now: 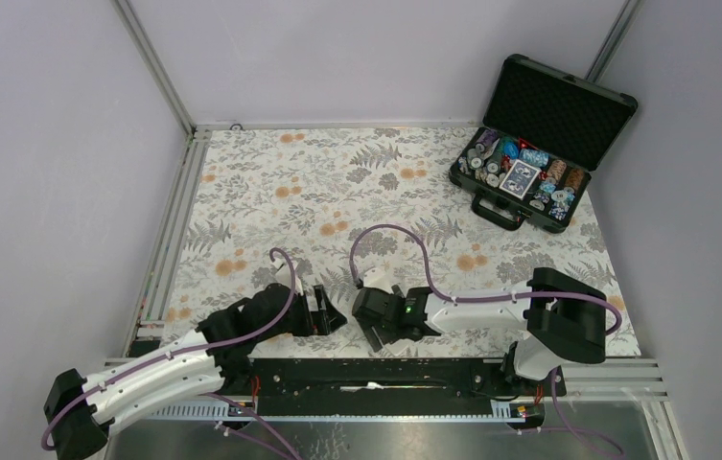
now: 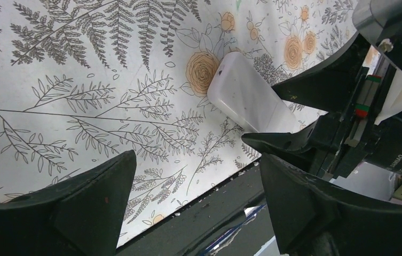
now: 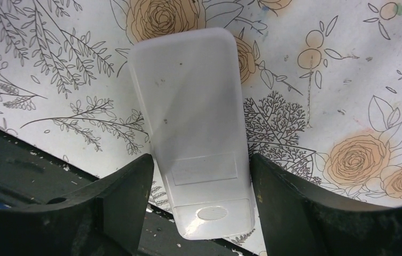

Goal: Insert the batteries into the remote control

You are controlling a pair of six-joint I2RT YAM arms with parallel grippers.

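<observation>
The remote control (image 3: 188, 96) is a white bar seen back side up, its battery cover with an oval grip patch at the near end. My right gripper (image 3: 201, 170) is closing on its near end, one finger on each long side, and the end hangs over the table's black front rail. In the top view the remote (image 1: 377, 279) sticks out beyond the right gripper (image 1: 376, 321). My left gripper (image 2: 196, 176) is open and empty, just left of the remote (image 2: 244, 98), and in the top view (image 1: 330, 316) it faces the right gripper. No batteries are in view.
A black hard case (image 1: 568, 101) stands open at the far right, full of poker chips and cards. The floral table cover (image 1: 337, 182) spreads behind the grippers. A black rail (image 1: 385, 369) runs along the near edge.
</observation>
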